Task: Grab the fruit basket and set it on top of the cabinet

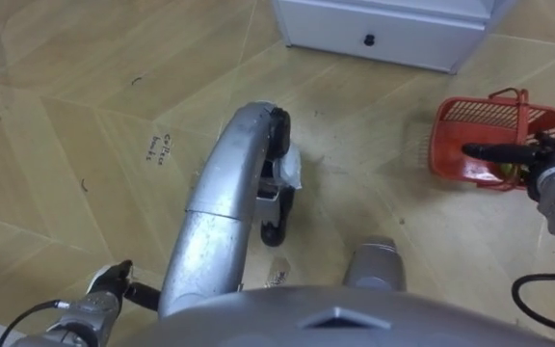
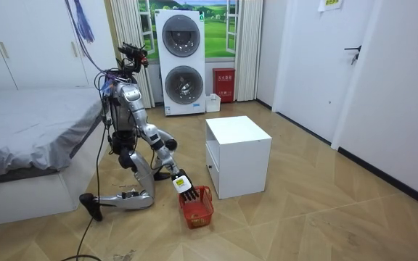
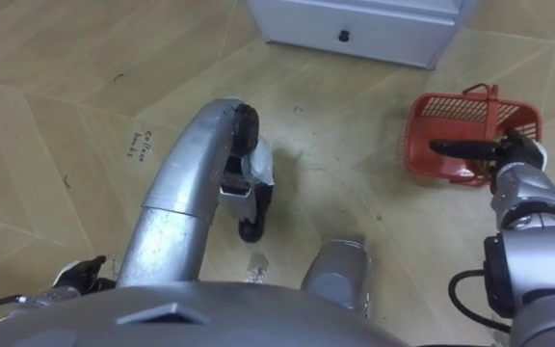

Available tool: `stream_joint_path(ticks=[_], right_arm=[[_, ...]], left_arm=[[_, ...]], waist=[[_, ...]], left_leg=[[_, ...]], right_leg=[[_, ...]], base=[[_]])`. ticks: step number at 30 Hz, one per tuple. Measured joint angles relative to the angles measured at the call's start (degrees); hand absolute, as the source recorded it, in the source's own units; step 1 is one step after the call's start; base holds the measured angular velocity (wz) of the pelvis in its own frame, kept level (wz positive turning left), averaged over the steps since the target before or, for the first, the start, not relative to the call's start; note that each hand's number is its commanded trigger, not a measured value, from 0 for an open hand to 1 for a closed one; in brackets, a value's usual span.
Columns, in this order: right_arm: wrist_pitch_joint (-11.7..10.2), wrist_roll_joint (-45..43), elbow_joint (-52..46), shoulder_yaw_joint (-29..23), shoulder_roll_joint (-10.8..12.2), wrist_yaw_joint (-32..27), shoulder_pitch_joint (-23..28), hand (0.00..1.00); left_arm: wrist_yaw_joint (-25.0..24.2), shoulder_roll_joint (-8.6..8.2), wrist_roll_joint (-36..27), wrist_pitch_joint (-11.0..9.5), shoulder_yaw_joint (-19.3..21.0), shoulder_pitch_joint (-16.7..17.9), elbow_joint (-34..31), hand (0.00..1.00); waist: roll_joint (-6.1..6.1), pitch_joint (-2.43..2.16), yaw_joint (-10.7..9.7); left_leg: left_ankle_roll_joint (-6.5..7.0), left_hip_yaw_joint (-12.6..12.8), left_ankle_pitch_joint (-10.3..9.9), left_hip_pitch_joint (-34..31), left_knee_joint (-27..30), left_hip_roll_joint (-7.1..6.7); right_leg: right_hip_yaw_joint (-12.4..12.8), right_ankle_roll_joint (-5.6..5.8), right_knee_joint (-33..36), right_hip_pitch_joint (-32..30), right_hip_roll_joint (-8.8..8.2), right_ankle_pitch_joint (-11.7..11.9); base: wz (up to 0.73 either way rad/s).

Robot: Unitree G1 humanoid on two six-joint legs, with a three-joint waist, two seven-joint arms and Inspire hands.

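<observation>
Your left hand hangs low at the lower left, its fingers unreadable. Your right hand reaches straight-fingered over the fruit basket, which stands on the floor near the cabinet, likely seeking its handle.

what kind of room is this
Likely a home bedroom that doubles as a laundry corner: a bed with grey bedding, two front-loading machines stacked against the far wall, and a small white cabinet on the wood floor.
</observation>
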Motion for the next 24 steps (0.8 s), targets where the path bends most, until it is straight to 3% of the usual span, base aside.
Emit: stream_joint_path(ticks=[10, 12, 13, 14, 16, 20, 24], right_arm=[[-0.02, 5.02, -0.05, 1.73, 0.18, 1.58, -0.01, 0.0], [-0.02, 4.93, -0.05, 1.85, 0.31, 1.83, -0.01, 0.0], [-0.02, 4.76, -0.01, 2.26, 0.37, 2.3, -0.01, 0.08], [-0.02, 4.74, 0.08, 2.61, 0.37, 2.6, -0.01, 0.24], [0.03, 4.62, 0.59, 3.97, 0.37, 3.56, -0.01, 0.97], [0.13, 4.64, 1.03, 4.03, 0.37, 4.03, 0.01, 1.0], [1.76, 4.57, 1.2, 4.2, 0.55, 4.14, 0.01, 1.0]], left_arm=[[-0.35, -0.37, -1.86, 1.1, -0.25, -2.01, 0.43, 0.0], [-0.54, -0.71, -2.22, 1.5, -0.25, -3.17, 1.17, 0.0], [-0.79, -0.74, -2.25, 1.49, -0.23, -3.74, 1.28, 0.0], [-0.83, -0.76, -2.26, 1.47, -0.22, -4.13, 1.5, 0.0], [-0.82, -0.77, -2.29, 1.44, -0.21, -5.36, 2.17, 0.0], [-0.83, -0.88, -2.3, 1.49, -0.21, -5.6, 2.49, 0.0], [-0.95, -1.09, -2.24, 1.72, -0.02, -5.59, 2.46, 0.0]], waist=[[-0.93, 0.52, 0.37], [-0.99, 0.56, 0.4], [-0.95, 0.53, 0.42], [-0.88, 0.49, 0.42], [-0.91, 0.48, 0.35], [-1.27, 0.69, 0.33], [-1.4, 0.71, 0.55]], left_leg=[[0.06, -0.11, 0.05, -0.22, 0.18, -0.06], [0.06, -0.2, 0.05, -0.26, 0.4, 0.47], [0.07, -0.35, 0.05, -0.29, 0.62, 0.79], [0.07, -0.45, 0.05, -0.31, 0.68, 0.79], [0.16, -0.56, 0.43, -0.31, 0.69, 0.79], [0.27, -0.58, 0.92, -0.34, 0.81, 0.91], [0.41, -0.79, 1.51, -0.87, 0.94, 1.38]], right_leg=[[-0.08, 0.09, 0.09, -0.11, 0.26, -0.06], [-0.03, -0.03, 0.24, -0.17, 0.54, -0.13], [0.03, 0.06, 0.42, -0.27, 0.86, -0.24], [0.04, 0.11, 0.53, -0.31, 1.0, -0.27], [0.04, 0.11, 0.95, -0.31, 1.16, -0.29], [0.27, 0.08, 1.55, -0.42, 1.31, -0.3], [0.45, 0.07, 2.2, -0.86, 1.71, -0.3]], base=[[0.0], [-0.06], [-0.08], [-0.07], [0.0], [-0.02], [-0.02]])
